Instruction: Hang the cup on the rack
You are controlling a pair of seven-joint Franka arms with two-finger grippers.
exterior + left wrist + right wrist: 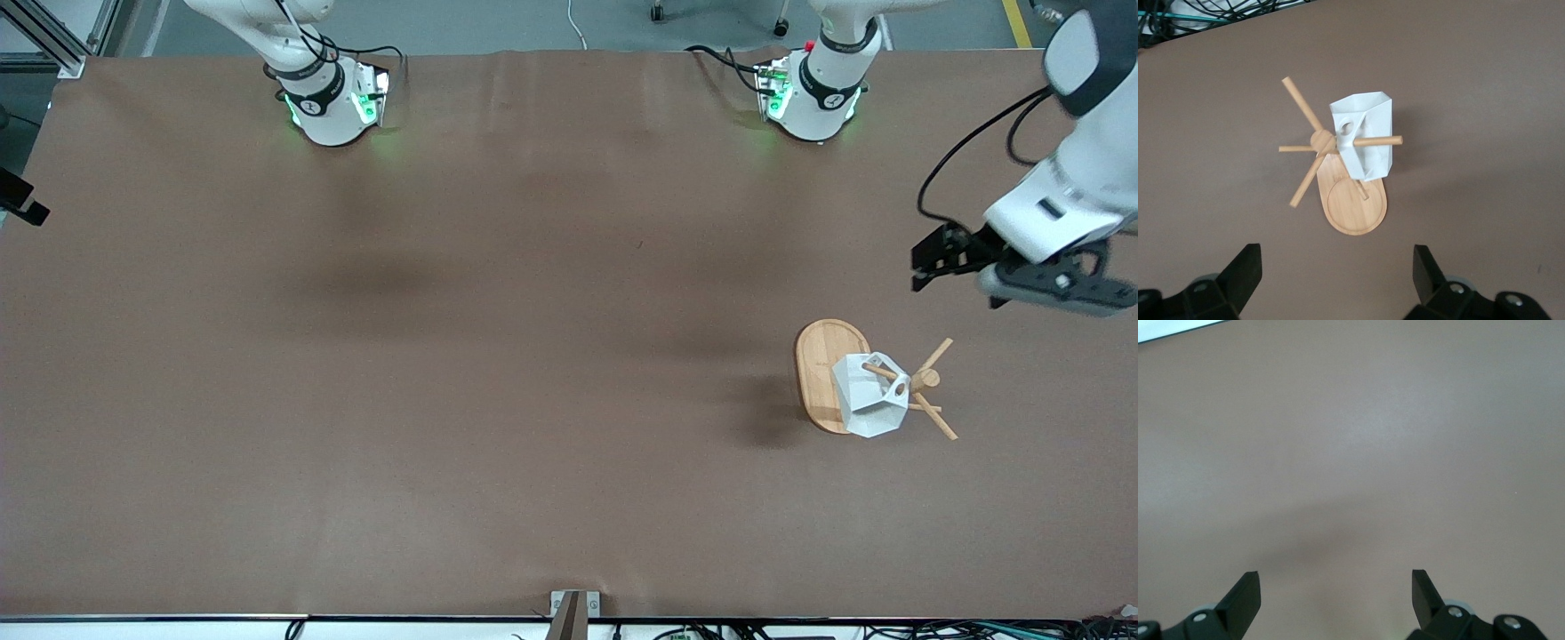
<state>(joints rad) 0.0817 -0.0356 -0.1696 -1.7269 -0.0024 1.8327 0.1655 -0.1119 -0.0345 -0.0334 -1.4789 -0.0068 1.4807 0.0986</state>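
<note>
The white faceted cup (867,396) hangs by its handle on a peg of the bamboo rack (822,364), toward the left arm's end of the table. In the left wrist view the peg passes through the handle of the cup (1368,140), above the rack's oval base (1355,210). My left gripper (929,260) is open and empty in the air, apart from the rack; its jaws (1337,267) stand wide. My right gripper (1336,590) is open and empty over bare table; it is out of the front view.
The brown table cover (498,356) spreads wide. Both arm bases (324,98) stand at the edge farthest from the front camera. A small mount (569,613) sits at the nearest edge. A black clamp (22,204) sticks out at the right arm's end.
</note>
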